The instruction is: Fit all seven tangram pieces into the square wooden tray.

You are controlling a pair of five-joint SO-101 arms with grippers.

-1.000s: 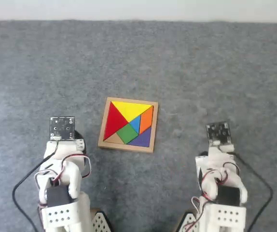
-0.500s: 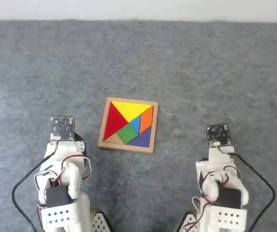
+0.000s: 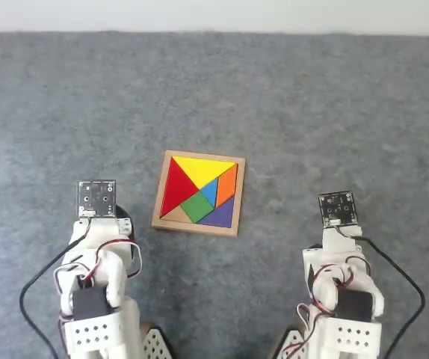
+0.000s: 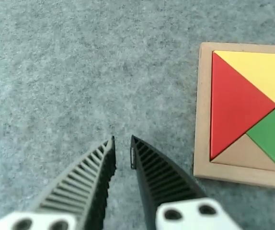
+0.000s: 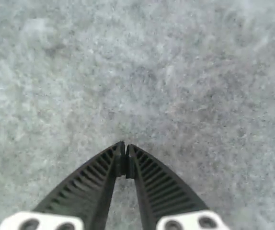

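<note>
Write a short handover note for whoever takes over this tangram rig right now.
Left gripper: slightly open, empty, over the carpet beside the tray.
Right gripper: shut, empty, over carpet.
Done: six coloured pieces sit in the tray.
To do: check the tan triangle in one corner; seventh piece or bare gap, I cannot tell.

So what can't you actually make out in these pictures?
- Left wrist view: the tray is cut off by the picture's edge just past the green piece, so its far side is lost.
- Tan triangle: same colour as the tray; piece or bare floor, cannot tell.
- Left pincer: seen from behind, so whether it touches the carpet cannot be judged.
- High view: the bottom edge cuts off the bases of the left arm and right arm.
</note>
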